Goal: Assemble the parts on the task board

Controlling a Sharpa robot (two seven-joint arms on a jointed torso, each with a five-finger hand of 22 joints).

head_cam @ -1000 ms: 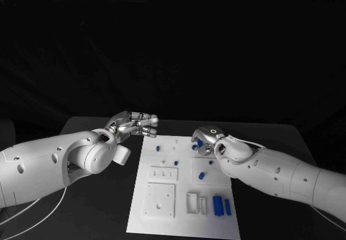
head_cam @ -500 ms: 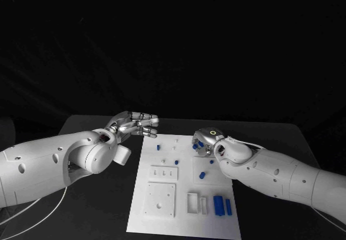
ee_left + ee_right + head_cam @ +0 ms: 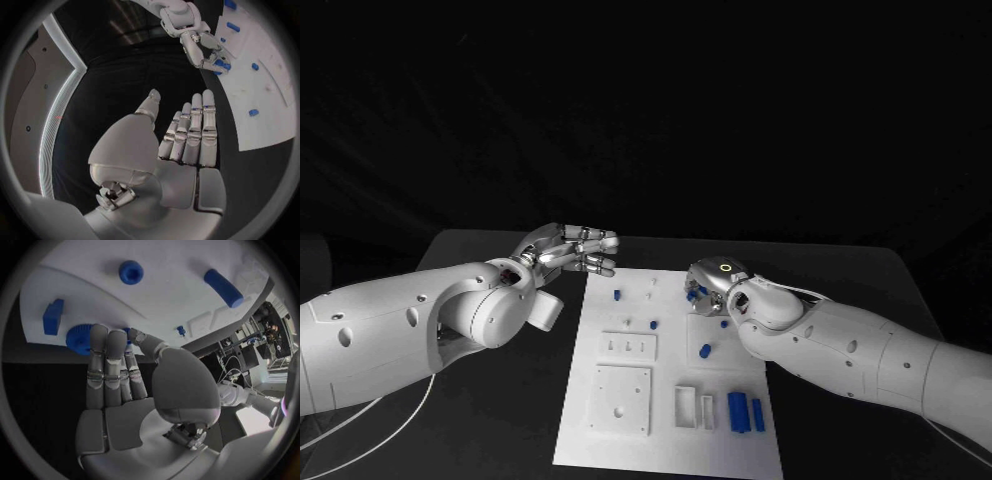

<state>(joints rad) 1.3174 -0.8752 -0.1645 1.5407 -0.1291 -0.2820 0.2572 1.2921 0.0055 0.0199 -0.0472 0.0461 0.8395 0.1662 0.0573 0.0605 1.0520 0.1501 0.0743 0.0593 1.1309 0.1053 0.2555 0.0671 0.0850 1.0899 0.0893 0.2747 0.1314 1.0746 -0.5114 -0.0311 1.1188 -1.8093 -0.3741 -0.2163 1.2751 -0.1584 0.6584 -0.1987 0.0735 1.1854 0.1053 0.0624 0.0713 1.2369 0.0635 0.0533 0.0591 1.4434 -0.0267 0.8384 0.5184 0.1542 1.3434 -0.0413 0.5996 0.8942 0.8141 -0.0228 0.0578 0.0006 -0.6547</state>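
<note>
Black table [image 3: 473, 250] carried the white task board [image 3: 661, 440]. At its far left corner the left hand [image 3: 571, 248] hovered, fingers together, holding nothing. Right of it, the right hand [image 3: 711, 280] had fingertips [image 3: 100, 335] on a round blue part [image 3: 77, 338]; whether they gripped it was unclear. A loose hold risked dropping it.

The white task board [image 3: 625, 440] lies flat on the black worktop, running from the frame's centre to its lower middle. Small blue parts are scattered over it: two pegs [image 3: 617, 297] near its upper left, one [image 3: 655, 325] at the middle, an oblong piece [image 3: 704, 351] right of centre, and two long bars [image 3: 736, 410] side by side at lower right. A toothed blue disc [image 3: 80, 338] sits at the board's upper right edge.
</note>
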